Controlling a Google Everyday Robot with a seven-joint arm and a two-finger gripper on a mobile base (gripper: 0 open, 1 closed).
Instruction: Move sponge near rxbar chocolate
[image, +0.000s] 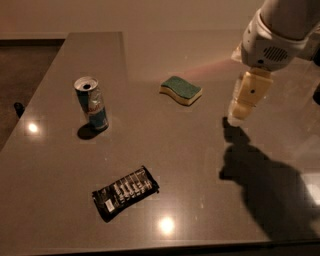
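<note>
The sponge (181, 90), green on top with a pale yellow body, lies flat on the grey table at the middle back. The rxbar chocolate (125, 193), a black wrapper with white lettering, lies at the front left, well apart from the sponge. My gripper (239, 116) hangs from the white arm at the upper right, pointing down, a little to the right of the sponge and above the table. It holds nothing.
An upright blue-and-silver drink can (91, 104) stands at the left, left of the sponge and behind the bar. The table's (170, 150) left edge drops to a dark floor. The arm's shadow falls at the front right.
</note>
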